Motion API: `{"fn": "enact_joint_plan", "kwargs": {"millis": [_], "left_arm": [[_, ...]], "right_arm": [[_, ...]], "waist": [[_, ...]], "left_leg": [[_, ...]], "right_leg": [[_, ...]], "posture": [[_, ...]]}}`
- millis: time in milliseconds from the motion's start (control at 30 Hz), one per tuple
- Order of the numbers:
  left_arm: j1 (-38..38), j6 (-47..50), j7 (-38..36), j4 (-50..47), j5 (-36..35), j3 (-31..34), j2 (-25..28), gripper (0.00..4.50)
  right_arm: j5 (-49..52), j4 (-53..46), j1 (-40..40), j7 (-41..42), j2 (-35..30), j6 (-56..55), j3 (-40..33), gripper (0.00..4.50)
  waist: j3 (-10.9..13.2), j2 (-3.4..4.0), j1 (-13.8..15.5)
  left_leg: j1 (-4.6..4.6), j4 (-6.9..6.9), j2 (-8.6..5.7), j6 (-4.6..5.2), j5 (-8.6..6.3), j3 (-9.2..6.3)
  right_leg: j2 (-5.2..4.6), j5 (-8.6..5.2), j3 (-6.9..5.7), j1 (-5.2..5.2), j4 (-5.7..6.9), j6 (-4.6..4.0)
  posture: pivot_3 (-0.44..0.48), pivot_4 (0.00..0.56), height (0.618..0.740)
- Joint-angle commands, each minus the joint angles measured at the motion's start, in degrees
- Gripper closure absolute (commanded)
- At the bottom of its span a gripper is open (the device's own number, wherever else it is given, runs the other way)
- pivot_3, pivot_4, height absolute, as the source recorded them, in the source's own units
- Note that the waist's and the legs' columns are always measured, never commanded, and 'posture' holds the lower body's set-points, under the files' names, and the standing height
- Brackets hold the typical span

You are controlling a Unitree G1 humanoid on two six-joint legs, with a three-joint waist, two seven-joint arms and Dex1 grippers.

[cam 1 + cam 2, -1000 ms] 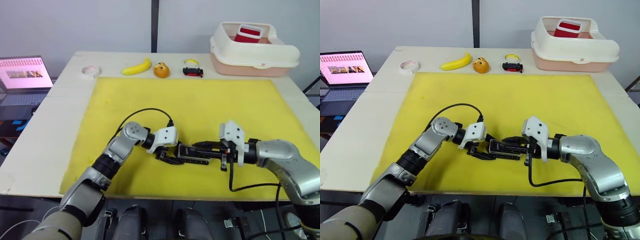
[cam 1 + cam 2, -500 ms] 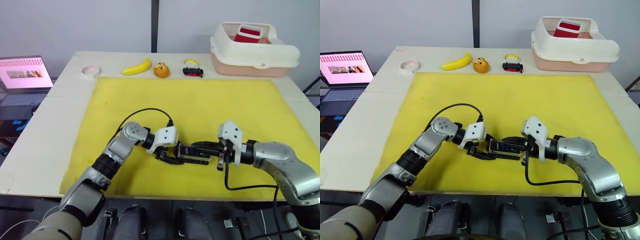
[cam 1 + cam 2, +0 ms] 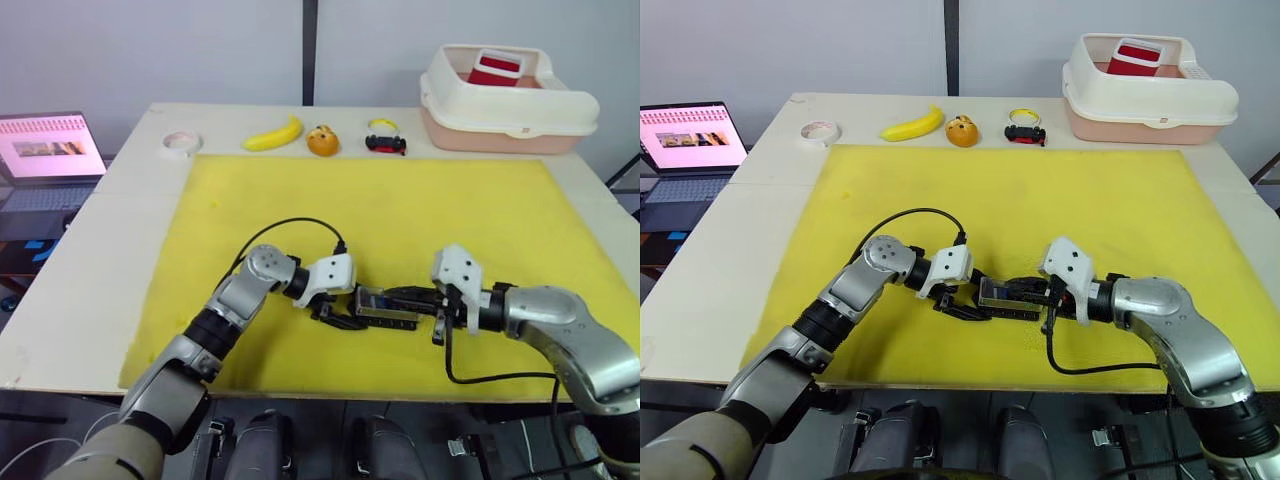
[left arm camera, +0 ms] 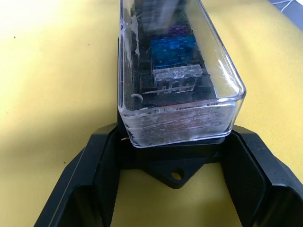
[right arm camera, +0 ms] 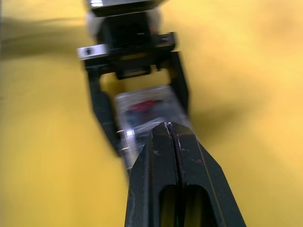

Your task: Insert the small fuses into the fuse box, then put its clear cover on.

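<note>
The fuse box (image 3: pixel 388 306) is seen lying near the front middle of the yellow mat (image 3: pixel 400 210), with the clear cover (image 4: pixel 180 71) seated over it and blue, purple and clear fuses (image 4: pixel 173 47) visible underneath. The left gripper (image 4: pixel 176 179) is partly closed, its fingers (image 4: pixel 90 175) gripping the box's end. The right gripper (image 5: pixel 171 128) is pressed fully together, empty, its tips resting on top of the cover.

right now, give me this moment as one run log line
clear cover on fuse box | left claw gripping its end | right claw shut, on cover | yellow mat
</note>
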Motion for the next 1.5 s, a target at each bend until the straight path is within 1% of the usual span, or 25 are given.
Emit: {"fn": "enact_joint_plan", "kwargs": {"millis": [33, 200, 267, 433, 567, 767, 933, 1033, 1100, 1167, 1233, 1300, 1400, 1500], "left_arm": [[-0.5, -0.3, 1.0, -0.3, -0.2, 1.1, -0.2, 1.97], [-0.4, -0.2, 0.9, -0.5, -0.1, 0.9, -0.4, 1.97], [-0.5, -0.2, 0.9, -0.5, -0.1, 1.0, -0.5, 1.97], [-0.5, -0.4, 0.7, -0.5, -0.1, 0.9, -0.4, 1.97], [-0.2, -0.8, 0.4, -0.8, -0.1, 0.7, -0.1, 1.97], [-0.5, -0.9, 0.5, -0.5, 0.0, 0.7, -0.3, 1.97], [-0.5, -1.0, 0.6, -0.3, 0.1, 0.8, -0.2, 1.97], [-0.5, -1.0, 0.5, -0.3, 0.1, 0.8, -0.2, 1.97], [-0.5, -1.0, 0.5, -0.4, 0.1, 0.8, -0.2, 1.97], [-0.5, -1.0, 0.5, -0.4, 0.0, 0.8, -0.2, 1.97], [-0.6, -0.9, 0.5, -0.3, 0.0, 0.8, -0.3, 1.97], [-0.8, -0.8, 0.6, -0.1, 0.0, 0.9, -0.4, 1.97], [-1.1, -1.0, 0.7, 0.3, 0.1, 1.1, -0.4, 1.97], [-1.0, -1.2, 0.6, 0.6, 0.1, 1.2, -0.3, 1.97]], "right_arm": [[0.5, -1.6, 2.2, 0.1, -0.5, 2.5, 1.7, 4.49], [-3.8, 0.4, 2.9, -3.8, -1.9, 6.0, 4.4, 4.49], [-4.0, 0.9, 2.7, -4.9, -2.3, 7.5, 4.8, 4.49], [-0.1, -0.2, 1.9, -5.6, -1.1, 9.3, 2.4, 4.49], [5.2, 0.3, -2.2, -6.7, 0.6, 13.1, -2.1, 4.49], [6.0, -0.1, -3.4, -6.2, 0.9, 12.8, -1.5, 4.49], [10.0, -1.7, -4.0, -6.3, 2.6, 12.9, -4.4, 4.49], [10.5, -1.5, -4.3, -7.4, 3.3, 13.5, -4.9, 4.49], [9.0, -0.4, -3.6, -8.3, 3.1, 13.8, -3.7, 4.49], [5.6, 1.6, -2.1, -9.4, 1.1, 15.6, -0.5, 4.49], [3.0, 2.8, -0.1, -8.5, -1.5, 15.6, 2.5, 4.49], [2.3, 3.0, 2.3, -6.9, -3.4, 14.3, 3.9, 4.49], [2.9, 3.3, 3.6, -7.3, -3.6, 13.4, 3.1, 4.49], [4.1, 4.6, 2.6, -8.8, -2.4, 14.2, 1.0, 4.49]], "waist": [[0.0, 0.00, 0.0], [0.0, 0.00, 0.0], [0.0, -0.01, 0.0], [0.0, -0.03, 0.0], [0.0, -0.03, -0.1], [0.0, -0.02, 0.0], [0.0, -0.02, 0.0], [0.0, -0.01, 0.0], [0.0, -0.02, 0.0], [0.0, -0.01, 0.0], [0.0, -0.01, 0.0], [0.0, -0.03, 0.1], [-0.1, -0.10, 0.0], [-0.1, -0.10, 0.0]], "left_leg": [[0.01, 0.00, 0.00, 0.00, 0.00, 0.00], [0.03, 0.00, 0.00, 0.00, 0.00, -0.01], [0.04, 0.00, 0.00, 0.00, 0.00, -0.02], [0.06, 0.00, 0.00, 0.00, 0.00, -0.03], [0.05, 0.00, 0.00, 0.00, 0.00, -0.03], [0.03, -0.05, -0.01, 0.00, 0.00, -0.03], [0.03, -0.05, -0.02, 0.00, 0.00, -0.02], [0.01, -0.05, -0.03, 0.00, 0.00, -0.01], [0.00, -0.05, -0.03, 0.00, 0.00, -0.02], [0.00, -0.05, -0.03, 0.00, 0.00, -0.01], [0.01, -0.05, -0.03, 0.00, 0.00, -0.02], [0.03, -0.05, -0.03, 0.01, 0.00, -0.05], [0.07, -0.06, -0.01, 0.02, -0.01, -0.10], [0.10, -0.06, -0.01, 0.02, -0.01, -0.10]], "right_leg": [[0.00, 0.00, 0.00, 0.01, 0.00, 0.00], [-0.01, -0.01, 0.00, 0.02, -0.01, -0.01], [-0.01, -0.01, 0.00, 0.03, -0.01, -0.02], [-0.02, -0.01, 0.00, 0.06, -0.02, -0.02], [-0.04, -0.01, 0.00, 0.05, -0.02, -0.02], [-0.16, -0.01, -0.01, 0.02, -0.03, -0.03], [-0.09, -0.01, -0.02, 0.02, -0.03, -0.02], [-0.09, -0.01, -0.02, 0.01, -0.03, -0.02], [-0.09, -0.01, -0.02, 0.00, -0.03, -0.02], [-0.10, -0.01, -0.02, -0.01, -0.03, -0.02], [-0.10, -0.01, -0.02, 0.01, -0.03, -0.02], [-0.10, -0.02, -0.06, 0.06, -0.08, -0.03], [-0.14, -0.02, -0.10, 0.17, -0.22, -0.03], [-0.16, -0.02, -0.10, 0.21, -0.25, -0.03]], "posture": [[0.000, 0.150, 0.740], [0.000, 0.150, 0.740], [0.000, 0.150, 0.740], [0.000, 0.150, 0.740], [0.000, 0.150, 0.740], [0.000, 0.150, 0.740], [0.000, 0.150, 0.740], [0.000, 0.150, 0.740], [0.000, 0.150, 0.740], [0.000, 0.150, 0.740], [0.000, 0.150, 0.740], [0.000, 0.150, 0.740], [0.000, 0.150, 0.740], [0.000, 0.150, 0.740]]}}
